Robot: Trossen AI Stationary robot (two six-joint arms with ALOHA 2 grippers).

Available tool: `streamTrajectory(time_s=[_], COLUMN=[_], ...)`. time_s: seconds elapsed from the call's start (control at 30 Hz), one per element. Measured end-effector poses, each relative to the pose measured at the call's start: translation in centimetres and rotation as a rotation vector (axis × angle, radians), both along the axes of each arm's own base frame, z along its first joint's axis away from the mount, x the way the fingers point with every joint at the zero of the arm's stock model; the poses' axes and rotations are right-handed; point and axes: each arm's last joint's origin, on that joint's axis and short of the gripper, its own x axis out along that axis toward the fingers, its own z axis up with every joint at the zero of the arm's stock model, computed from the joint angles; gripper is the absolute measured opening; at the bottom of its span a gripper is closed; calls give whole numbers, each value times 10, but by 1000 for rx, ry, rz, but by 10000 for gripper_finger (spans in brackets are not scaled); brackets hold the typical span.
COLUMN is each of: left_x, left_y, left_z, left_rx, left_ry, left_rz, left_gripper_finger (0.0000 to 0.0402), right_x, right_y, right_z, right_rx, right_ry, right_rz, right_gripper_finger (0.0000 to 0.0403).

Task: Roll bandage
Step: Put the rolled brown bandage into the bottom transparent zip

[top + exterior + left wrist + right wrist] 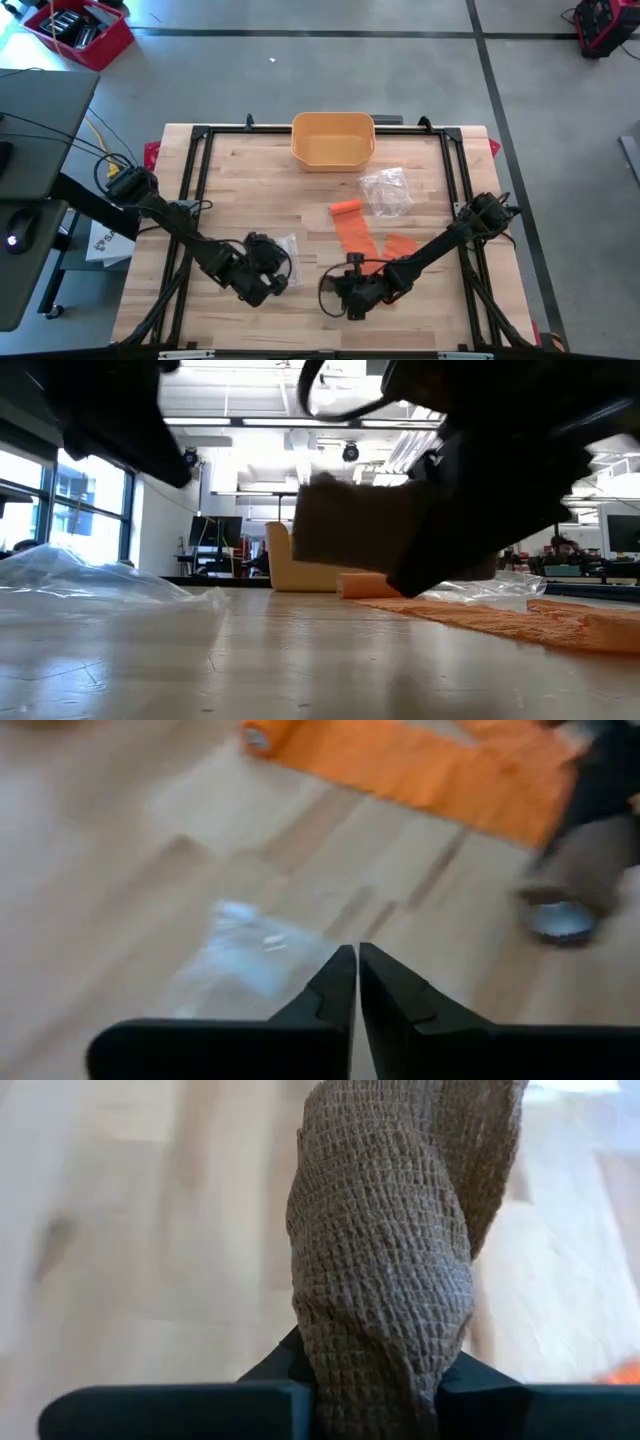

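Bandage (385,1250) in right claw (375,1380), seemingly unlabelled.

Brown mesh-textured bandage (385,1250), orange bandage strip (355,232), yellow bin (333,139).

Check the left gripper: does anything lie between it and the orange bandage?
Nothing visible blocks it. The left gripper, fingers together, hangs by a clear plastic wrapper; bare wood runs on to the orange bandage. The right gripper holds a brown bandage off to one side.
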Motion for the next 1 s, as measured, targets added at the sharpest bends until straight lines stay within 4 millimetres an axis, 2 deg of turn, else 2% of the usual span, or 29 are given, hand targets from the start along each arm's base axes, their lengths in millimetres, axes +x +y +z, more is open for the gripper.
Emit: streamTrajectory(time_s=[0.17,0.23,0.33,0.43,0.57,0.63,0.7,0.8,0.87,1.0], left_x=[24,36,46,54,61,58,55,44,36,12], left_y=[1,9,22,31,26,10,-7,-27,-42,-67], left_z=[-24,-39,-68,-79,-62,-42,-12,20,29,34], left_rx=[-96,-131,-67,-70,-111,-86,-46,7,2,-144], left_ry=[-114,-63,71,181,376,514,593,629,585,486], left_rz=[-2,1,-36,-120,-337,-464,-528,-467,-355,-97], left_gripper_finger=[71,93,112,114,107,102,97,95,96,113], right_x=[-13,-21,-30,-34,-38,-38,-37,-32,-27,-16], right_y=[-2,1,9,15,21,23,22,18,14,9], right_z=[-4,-5,-6,-6,-5,-5,-4,-3,-2,0], right_rx=[-55,-79,-101,-100,-94,-108,-134,-150,-160,-177], right_ry=[61,90,102,97,78,55,31,17,7,-35], right_rz=[-116,-134,-135,-123,-123,-126,-126,-120,-108,-69], right_gripper_finger=[54,53,54,54,54,54,54,54,54,54])
